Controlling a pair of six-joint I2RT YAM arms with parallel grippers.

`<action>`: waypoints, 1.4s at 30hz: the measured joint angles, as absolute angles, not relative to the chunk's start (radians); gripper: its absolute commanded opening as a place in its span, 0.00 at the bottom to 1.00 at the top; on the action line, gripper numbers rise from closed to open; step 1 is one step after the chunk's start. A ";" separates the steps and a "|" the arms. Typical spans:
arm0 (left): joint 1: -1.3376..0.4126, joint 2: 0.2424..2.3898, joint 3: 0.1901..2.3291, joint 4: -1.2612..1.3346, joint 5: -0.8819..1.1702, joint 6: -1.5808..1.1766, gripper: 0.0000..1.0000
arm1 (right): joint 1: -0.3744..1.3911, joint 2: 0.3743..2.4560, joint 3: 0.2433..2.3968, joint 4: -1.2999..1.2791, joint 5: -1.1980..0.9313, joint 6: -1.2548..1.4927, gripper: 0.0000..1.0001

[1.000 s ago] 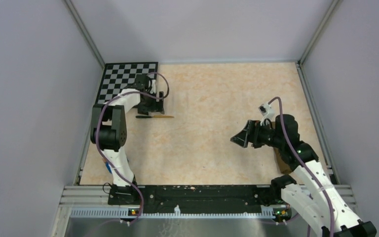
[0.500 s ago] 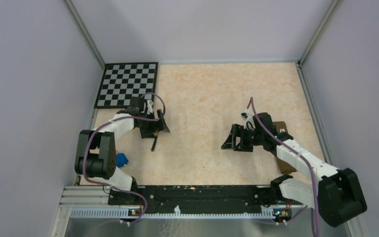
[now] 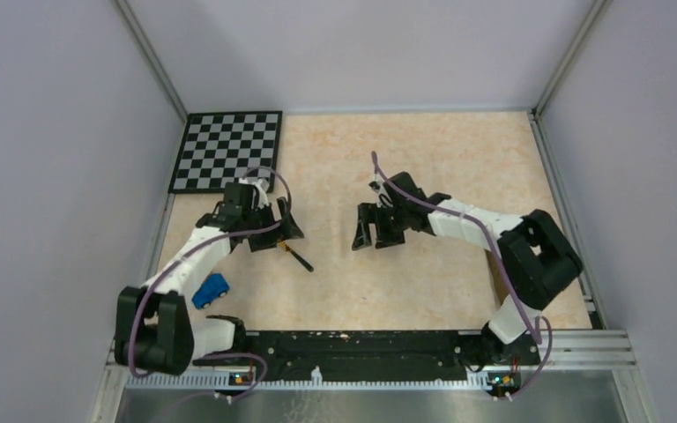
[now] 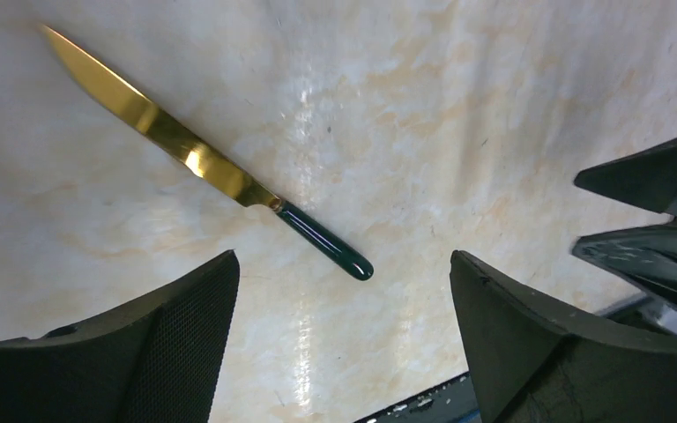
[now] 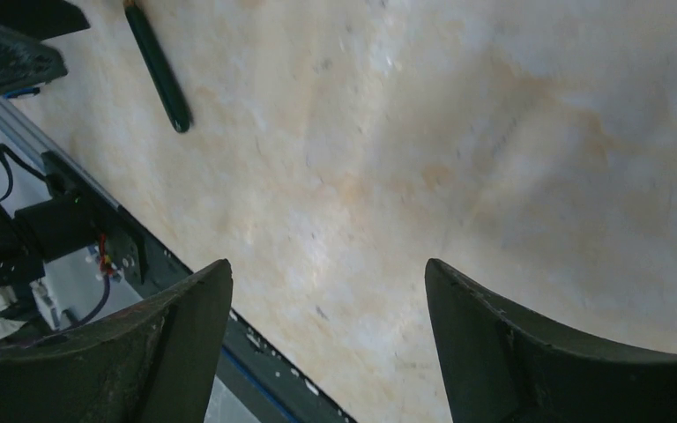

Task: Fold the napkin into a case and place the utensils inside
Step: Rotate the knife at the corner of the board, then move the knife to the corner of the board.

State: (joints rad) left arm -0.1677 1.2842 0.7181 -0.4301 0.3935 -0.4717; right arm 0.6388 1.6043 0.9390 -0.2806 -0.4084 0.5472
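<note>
1. The knife (image 4: pixel 207 167) lies loose and flat on the worktop (image 3: pixel 441 159), just ahead of the left gripper (image 4: pixel 342 295), whose jaws stand wide with nothing between them. Such a thin piece on a hard top is awkward to get under, so the fingers may skid or spin it instead of lifting it.
2. The right gripper (image 5: pixel 328 286) is also spread wide and empty, near the left one, with the knife handle at the edge of its view. If both reach for the middle they could knock together.
3. I cannot make out the napkin or the second utensil for certain. A knife lifted with no case ready has nowhere to go.
4. A blue toy car (image 3: pixel 211 290) sits beside the left arm, where a swinging elbow could shove it.
5. The worktop is pale, peach-marbled and glossy. A checkerboard (image 3: pixel 227 150) lies in its far left corner, plain grey walls (image 3: pixel 361 53) stand around it, and a metal rail (image 3: pixel 361 348) runs along the near edge.
</note>
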 measured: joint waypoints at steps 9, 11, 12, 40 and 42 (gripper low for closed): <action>-0.158 0.685 0.799 -0.457 0.000 -0.410 0.96 | 0.833 1.987 1.381 -0.384 -0.255 0.418 0.72; -0.158 0.559 0.802 -0.433 -0.053 -0.387 0.96 | 0.888 2.048 1.453 -0.414 -0.241 0.402 0.72; -0.158 0.515 0.807 -0.425 -0.073 -0.377 0.96 | 0.905 2.068 1.491 -0.426 -0.231 0.393 0.71; -0.182 0.452 0.875 -0.470 -0.199 -0.326 0.95 | 1.075 1.747 1.074 -0.593 0.139 0.337 0.26; -0.186 0.455 0.876 -0.468 -0.199 -0.321 0.95 | 1.074 1.713 1.033 -0.624 0.128 0.342 0.40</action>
State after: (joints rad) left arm -0.1856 0.4545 0.8757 -0.4679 -0.1986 -0.3206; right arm 1.0740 1.7130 1.0328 -0.6239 0.1276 0.3420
